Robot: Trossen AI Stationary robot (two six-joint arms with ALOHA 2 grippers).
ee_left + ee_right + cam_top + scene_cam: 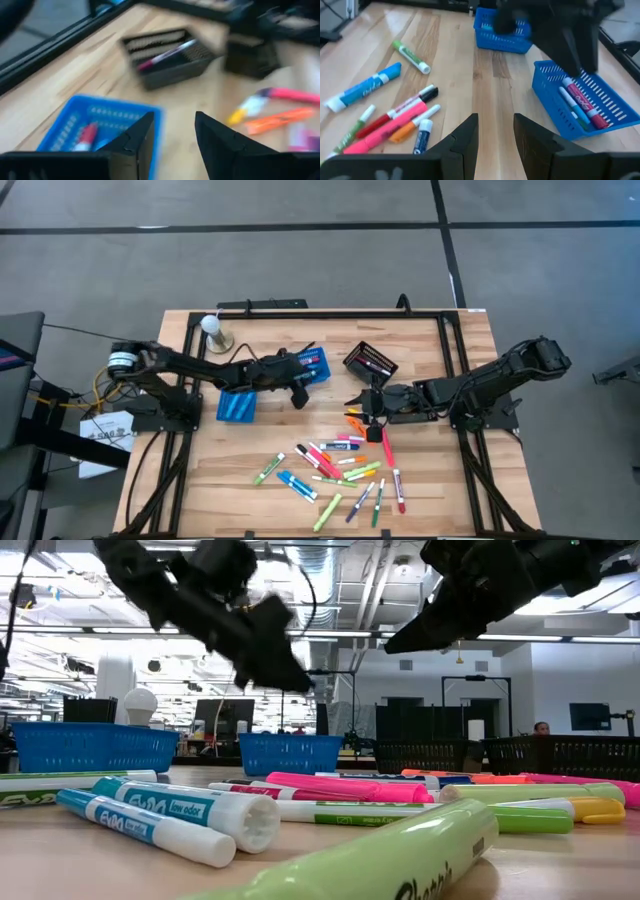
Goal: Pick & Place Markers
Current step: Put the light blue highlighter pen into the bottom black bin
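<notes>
Several markers [340,465] in pink, orange, green, blue and white lie flat and scattered on the near middle of the wooden table, and they fill the foreground of the low view [350,790]. My left gripper [300,393] [174,131] is open and empty, hovering above the near rim of a blue basket [316,366] [75,125] that holds a few markers [577,102]. My right gripper [358,406] [496,131] is open and empty too, raised above the table just beyond an orange marker [355,422], near the far edge of the scatter.
A second blue basket [237,405] stands left of the first. A black mesh basket [370,362] [165,57] with a marker inside sits on the far side of my right gripper. A white bulb-shaped object [212,328] stands at the far left. A black frame [320,312] borders the table.
</notes>
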